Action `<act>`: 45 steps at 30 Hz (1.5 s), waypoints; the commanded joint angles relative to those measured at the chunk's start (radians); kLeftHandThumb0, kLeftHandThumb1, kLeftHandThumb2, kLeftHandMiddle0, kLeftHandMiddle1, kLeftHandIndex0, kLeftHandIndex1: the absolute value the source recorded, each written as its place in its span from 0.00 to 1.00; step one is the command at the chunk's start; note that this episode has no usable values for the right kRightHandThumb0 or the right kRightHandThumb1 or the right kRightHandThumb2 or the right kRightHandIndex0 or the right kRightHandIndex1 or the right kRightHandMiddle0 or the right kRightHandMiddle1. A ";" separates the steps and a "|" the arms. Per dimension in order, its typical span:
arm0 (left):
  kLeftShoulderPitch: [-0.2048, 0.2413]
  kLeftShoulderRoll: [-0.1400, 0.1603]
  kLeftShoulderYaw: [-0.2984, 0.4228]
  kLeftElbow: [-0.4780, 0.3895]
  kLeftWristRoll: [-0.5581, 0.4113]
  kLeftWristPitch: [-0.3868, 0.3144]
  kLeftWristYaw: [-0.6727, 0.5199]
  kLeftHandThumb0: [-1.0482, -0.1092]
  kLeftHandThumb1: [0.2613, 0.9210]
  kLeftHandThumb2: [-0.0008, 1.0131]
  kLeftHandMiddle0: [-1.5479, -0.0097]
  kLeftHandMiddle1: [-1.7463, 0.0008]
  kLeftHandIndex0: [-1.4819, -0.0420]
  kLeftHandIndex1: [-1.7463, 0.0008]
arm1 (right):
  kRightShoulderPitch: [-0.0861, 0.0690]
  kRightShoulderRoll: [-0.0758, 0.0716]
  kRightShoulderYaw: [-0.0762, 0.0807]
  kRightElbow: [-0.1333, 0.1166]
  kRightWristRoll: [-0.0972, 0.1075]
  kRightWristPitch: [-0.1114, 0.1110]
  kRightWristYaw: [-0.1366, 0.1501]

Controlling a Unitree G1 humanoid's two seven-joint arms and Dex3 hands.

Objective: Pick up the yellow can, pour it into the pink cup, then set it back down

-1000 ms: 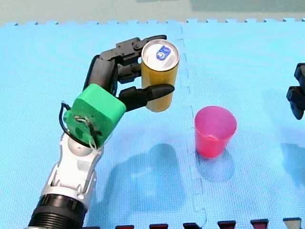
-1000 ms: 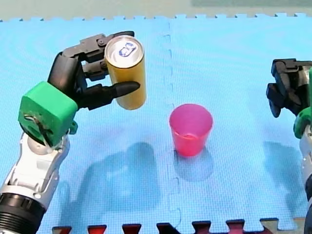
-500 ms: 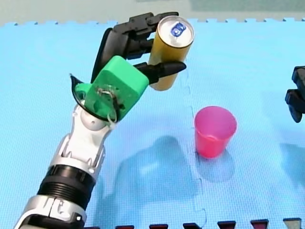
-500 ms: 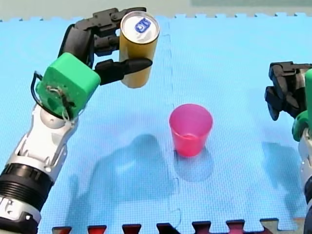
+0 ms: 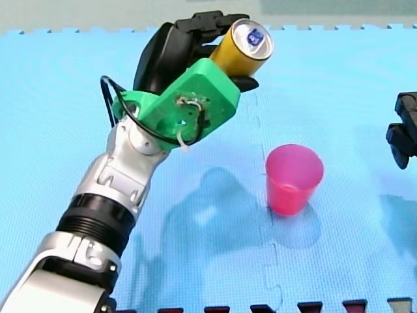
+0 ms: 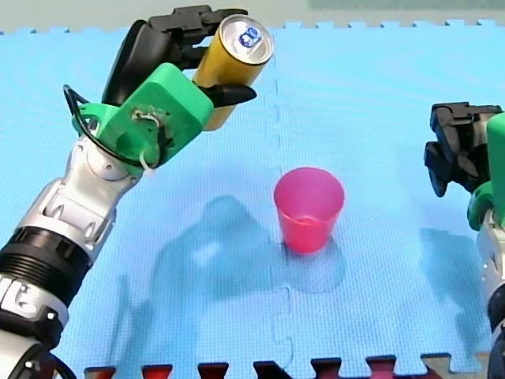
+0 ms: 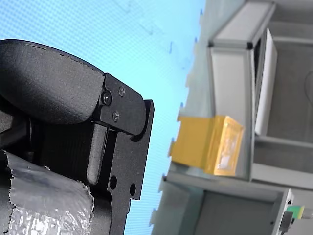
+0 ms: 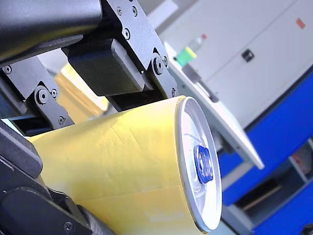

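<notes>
As it tilts, yellow can (image 5: 241, 51): in L hand (image 5: 171, 52) grasp — base hidden.
Pink cup (image 5: 294, 180): upright.
R hand (image 6: 456, 155): cut off at edge — grip can't tell.

The room light is bright and even, coming from overhead and a little from the far side, so the blue mat (image 5: 345, 85) is well lit out to every edge. Shadows are soft and doubled. A broad dusky patch lies toward the mat's near edge under the left hand (image 5: 189, 45), which grips the yellow can (image 5: 244, 49). A smaller shadow pools on the near side of the pink cup (image 5: 293, 179), whose wall glows with light passing through it. A fainter patch lies by the mat's right edge below the right hand (image 6: 458, 150). The can's lid throws a white glint. In the second wrist view the can's side washes out pale and the cabinets (image 8: 264, 58) behind it go soft. In the first wrist view the close black casing (image 7: 54, 83) is dark.
</notes>
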 commanded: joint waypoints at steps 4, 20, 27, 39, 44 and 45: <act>-0.025 0.017 -0.037 0.045 0.051 -0.031 0.074 0.62 0.70 0.00 0.10 0.99 0.17 1.00 | -0.001 -0.003 0.000 0.001 -0.001 -0.007 -0.005; -0.012 0.060 -0.146 0.041 0.180 -0.049 0.164 0.58 0.73 0.01 0.12 1.00 0.20 1.00 | -0.007 0.000 -0.011 0.000 0.010 -0.007 0.011; 0.005 0.068 -0.199 0.039 0.237 -0.118 0.232 0.59 0.74 0.00 0.12 1.00 0.19 0.99 | -0.009 0.005 -0.010 0.001 0.008 -0.005 0.006; 0.022 0.069 -0.225 -0.005 0.254 -0.195 0.239 0.66 0.76 0.00 0.14 1.00 0.20 1.00 | -0.015 0.013 -0.016 0.005 0.015 0.010 0.013; 0.023 0.071 -0.232 -0.009 0.264 -0.186 0.238 0.67 0.79 0.01 0.14 1.00 0.20 1.00 | -0.014 0.013 -0.019 0.003 0.018 0.014 0.016; 0.023 0.073 -0.235 -0.011 0.268 -0.183 0.240 0.67 0.80 0.01 0.14 1.00 0.20 1.00 | -0.014 0.013 -0.019 0.003 0.018 0.014 0.017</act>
